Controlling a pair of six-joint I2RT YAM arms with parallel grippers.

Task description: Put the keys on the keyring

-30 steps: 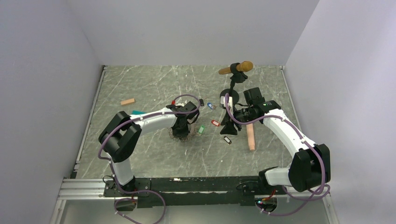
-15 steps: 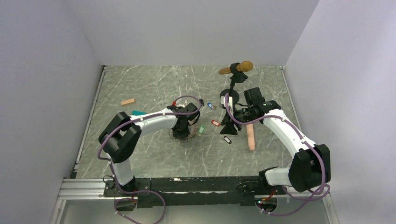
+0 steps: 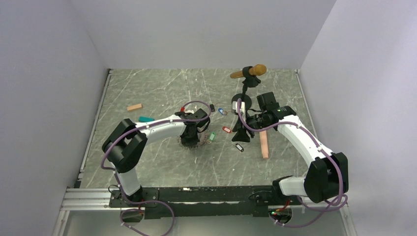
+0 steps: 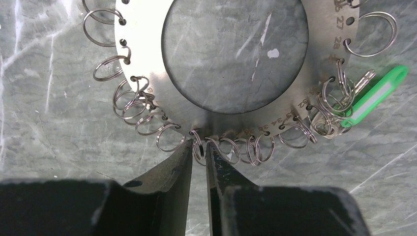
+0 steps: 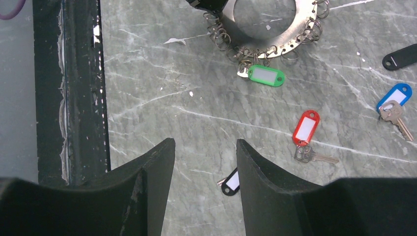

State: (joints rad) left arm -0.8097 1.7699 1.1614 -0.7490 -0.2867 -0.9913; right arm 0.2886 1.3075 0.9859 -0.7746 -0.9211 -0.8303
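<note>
The keyring (image 4: 140, 64) lies straight ahead of the left end effector (image 4: 199, 146), narrow jaws flanking one rim loop (image 4: 195, 139); the half-open right end effector (image 5: 205, 145) hangs nearer the loose keys (image 5: 306, 129).
</note>
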